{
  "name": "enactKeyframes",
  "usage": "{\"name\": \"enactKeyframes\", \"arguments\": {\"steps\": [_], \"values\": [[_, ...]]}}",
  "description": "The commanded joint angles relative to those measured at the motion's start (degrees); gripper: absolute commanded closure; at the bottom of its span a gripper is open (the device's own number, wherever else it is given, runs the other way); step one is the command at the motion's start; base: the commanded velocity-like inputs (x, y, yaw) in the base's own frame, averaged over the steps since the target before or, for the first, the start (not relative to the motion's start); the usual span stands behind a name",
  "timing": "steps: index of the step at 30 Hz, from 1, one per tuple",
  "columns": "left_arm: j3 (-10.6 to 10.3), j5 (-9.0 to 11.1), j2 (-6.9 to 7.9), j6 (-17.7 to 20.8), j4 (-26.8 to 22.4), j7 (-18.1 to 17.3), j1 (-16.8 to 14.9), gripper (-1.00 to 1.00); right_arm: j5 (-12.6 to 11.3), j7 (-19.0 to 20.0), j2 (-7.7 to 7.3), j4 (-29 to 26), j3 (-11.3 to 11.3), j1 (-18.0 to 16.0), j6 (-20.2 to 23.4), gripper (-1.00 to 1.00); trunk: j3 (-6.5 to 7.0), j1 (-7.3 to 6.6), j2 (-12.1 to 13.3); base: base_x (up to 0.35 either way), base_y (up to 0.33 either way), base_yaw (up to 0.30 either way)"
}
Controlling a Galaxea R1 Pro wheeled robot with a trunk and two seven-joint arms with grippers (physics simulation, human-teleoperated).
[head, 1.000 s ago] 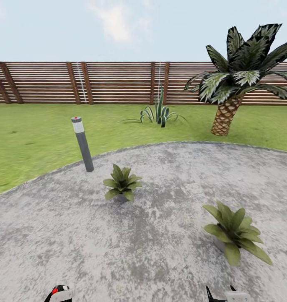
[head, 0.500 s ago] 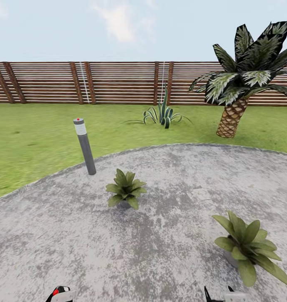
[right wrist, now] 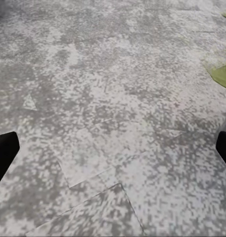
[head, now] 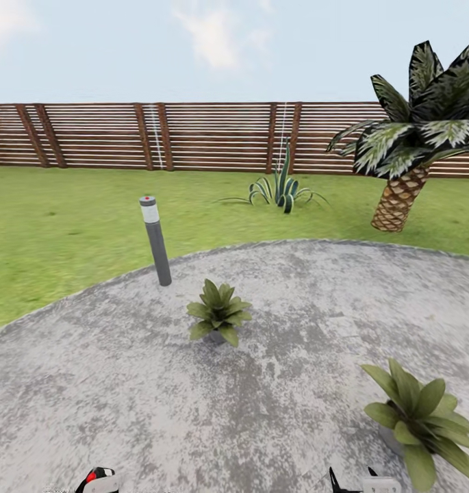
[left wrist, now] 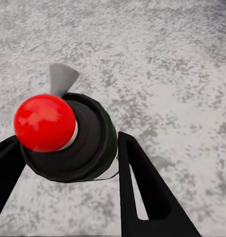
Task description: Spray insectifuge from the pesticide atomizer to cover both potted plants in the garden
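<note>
head view. round grey stone patio [head: 124,404] bordered by lawn [head: 56,226], slatted fence [head: 193,137] behind. potted plant, nearer the middle [head: 218,319], low green rosette in a grey pot, standing on the patio. second potted plant [head: 419,421], at the right edge, leaves partly cut off by the frame. grey bollard lamp [head: 155,239] at the patio rim; striped agave [head: 282,192] on the lawn; palm tree [head: 415,144] far right. pesticide atomizer [head: 97,479], red tip and white head just visible at the bottom edge. right tool [head: 354,483], dark tips at the bottom edge. change: against the pictures of a second ago everything has slid rightward together, so the camera has swung left; the plants themselves have not moved. judged: the robot is squaring up to the middle plant for the first spraying.

left wrist view. left tool [left wrist: 68,163], fingers [left wrist: 142,187] pressed against either side of the atomizer's dark body, red tip [left wrist: 45,122] facing the camera, patio beneath. pickup judged done.

right wrist view. right tool, fingers [right wrist: 4,153] spread wide, nothing between them; bare patio, a green leaf [right wrist: 222,74] at the frame edge.
</note>
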Motion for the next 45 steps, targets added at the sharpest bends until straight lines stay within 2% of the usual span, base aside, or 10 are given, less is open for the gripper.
{"name": "enactKeyframes", "arguments": {"steps": [1,21,36,45], "values": [[0.12,-0.2,-0.02,-0.18,0.07,0.17,-0.05,1.0,0.29,0.02,0.02,0.02,-0.25,-0.01,-0.16,-1.0,0.14,-0.24,0.4,0.0,0.0,0.275],[0.12,-0.2,-0.02,-0.18,0.06,0.16,-0.05,1.0,0.29,0.02,-0.05,0.02,-0.28,-0.01,-0.25,-1.0,4.7,-4.63,8.42,0.0,0.0,0.234],[0.13,-0.2,-0.02,-0.18,0.05,0.16,-0.05,1.0,0.29,0.02,-0.06,0.02,-0.27,-0.01,-0.27,-1.0,8.64,-7.92,14.43,0.0,0.0,0.111],[0.14,-0.2,-0.02,-0.18,0.05,0.16,-0.05,1.0,0.3,0.02,-0.07,0.02,-0.29,-0.01,-0.19,-1.0,11.04,-9.9,18.04,0.0,0.0,0.009]]}}
